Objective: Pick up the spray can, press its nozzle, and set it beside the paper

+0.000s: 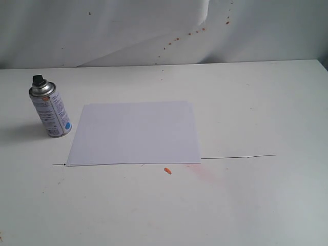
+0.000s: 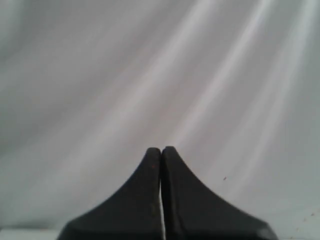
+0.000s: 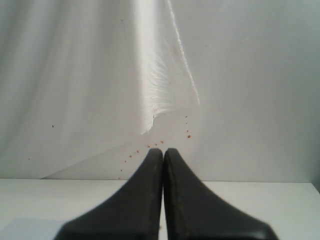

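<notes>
The spray can (image 1: 49, 108), silver with a white label and a blue dot near its base, stands upright at the table's left. Its black nozzle (image 1: 38, 80) sits on the shiny dome. The pale lavender paper (image 1: 135, 132) lies flat in the middle, just right of the can and apart from it. Neither arm shows in the exterior view. In the left wrist view my left gripper (image 2: 161, 150) is shut, holding nothing, with only a white cloth behind it. My right gripper (image 3: 163, 151) is also shut and empty, facing the cloth backdrop above the table's far edge.
A small orange speck (image 1: 167, 170) lies below the paper, with a faint pink stain (image 1: 207, 177) to its right. A thin dark seam (image 1: 241, 156) runs across the white table (image 1: 266, 107). The white cloth backdrop (image 1: 154, 31) carries orange spots.
</notes>
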Controlling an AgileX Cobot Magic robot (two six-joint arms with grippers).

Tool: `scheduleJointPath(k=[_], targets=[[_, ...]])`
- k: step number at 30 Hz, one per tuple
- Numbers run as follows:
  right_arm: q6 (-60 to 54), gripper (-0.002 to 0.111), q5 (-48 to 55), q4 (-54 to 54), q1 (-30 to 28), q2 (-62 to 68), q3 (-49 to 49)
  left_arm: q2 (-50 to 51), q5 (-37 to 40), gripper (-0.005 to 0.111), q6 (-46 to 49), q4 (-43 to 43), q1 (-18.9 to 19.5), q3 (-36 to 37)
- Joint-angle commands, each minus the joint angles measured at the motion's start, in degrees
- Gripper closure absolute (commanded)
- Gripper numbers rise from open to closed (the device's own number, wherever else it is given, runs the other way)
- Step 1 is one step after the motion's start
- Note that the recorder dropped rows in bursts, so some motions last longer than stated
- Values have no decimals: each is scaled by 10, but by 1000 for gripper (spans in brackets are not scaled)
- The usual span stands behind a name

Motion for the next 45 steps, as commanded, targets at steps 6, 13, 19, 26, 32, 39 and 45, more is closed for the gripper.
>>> scheduleJointPath(k=[6, 13, 19, 26, 32, 39, 45], targets=[[2, 108, -3, 2, -1, -2, 1, -6, 130, 107, 0, -68, -2, 9], [2, 108, -3, 2, -1, -2, 1, -35, 132, 107, 285, -380, -2, 71], [2, 108, -3, 2, -1, -2, 1, -139, 82, 107, 398, -480, -2, 175], [2, 108, -3, 2, -1, -2, 1, -238, 75, 107, 400, -456, -1, 271], [2, 108, -3, 2, -1, -2, 1, -253, 75, 107, 400, -448, -1, 318], [2, 108, -3, 2, -1, -2, 1, -253, 79, 107, 400, -450, -1, 339], [2, 108, -3, 2, -1, -2, 1, -253, 95, 107, 400, -450, -2, 339]])
